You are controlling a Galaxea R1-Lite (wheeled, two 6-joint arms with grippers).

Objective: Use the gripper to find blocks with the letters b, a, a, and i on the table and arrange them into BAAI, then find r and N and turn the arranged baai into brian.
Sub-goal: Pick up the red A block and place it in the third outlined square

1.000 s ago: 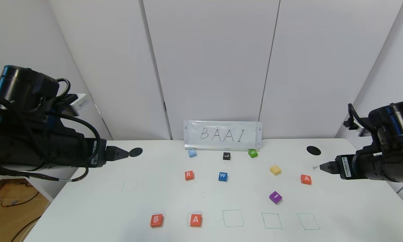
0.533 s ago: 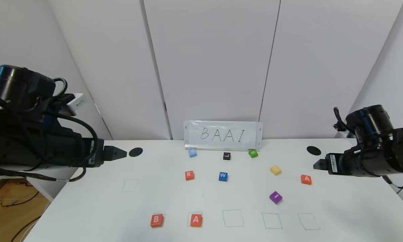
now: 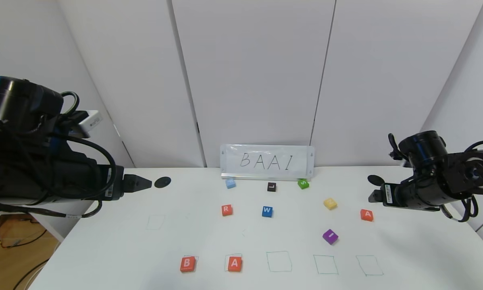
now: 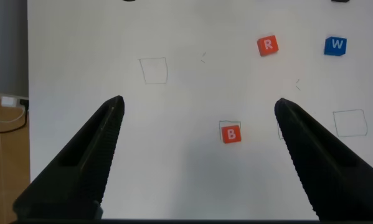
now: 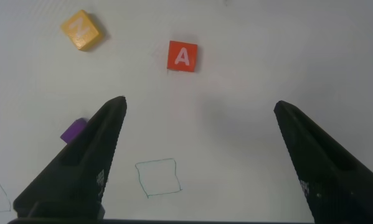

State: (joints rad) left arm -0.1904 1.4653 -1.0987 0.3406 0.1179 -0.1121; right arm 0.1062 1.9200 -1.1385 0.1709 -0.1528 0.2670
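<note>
On the white table (image 3: 104, 249), the orange-red B block (image 3: 187, 264) and an A block (image 3: 234, 264) sit in the first two drawn squares of the front row. The second A block (image 3: 367, 214) and the purple I block (image 3: 330, 236) lie at the right. The orange-red R block (image 3: 226, 210) lies mid-table. My right gripper (image 3: 372, 196) hovers open just right of the second A, which shows in the right wrist view (image 5: 182, 56) beyond the fingertips. My left gripper (image 3: 144, 184) is open and empty at the left, high above the B (image 4: 231, 134).
A blue W block (image 3: 267, 211), yellow block (image 3: 330, 203), light blue block (image 3: 230, 183), black L block (image 3: 271, 187) and green S block (image 3: 303, 184) lie mid-table. A BAAI sign (image 3: 267, 162) stands at the back. Black discs (image 3: 162, 182) (image 3: 375, 180) lie at both sides. Three outlined squares (image 3: 279, 261) lie in the front row.
My right arm has swung inward and its gripper has moved left toward the second A. My left gripper has barely moved. No block has moved.
</note>
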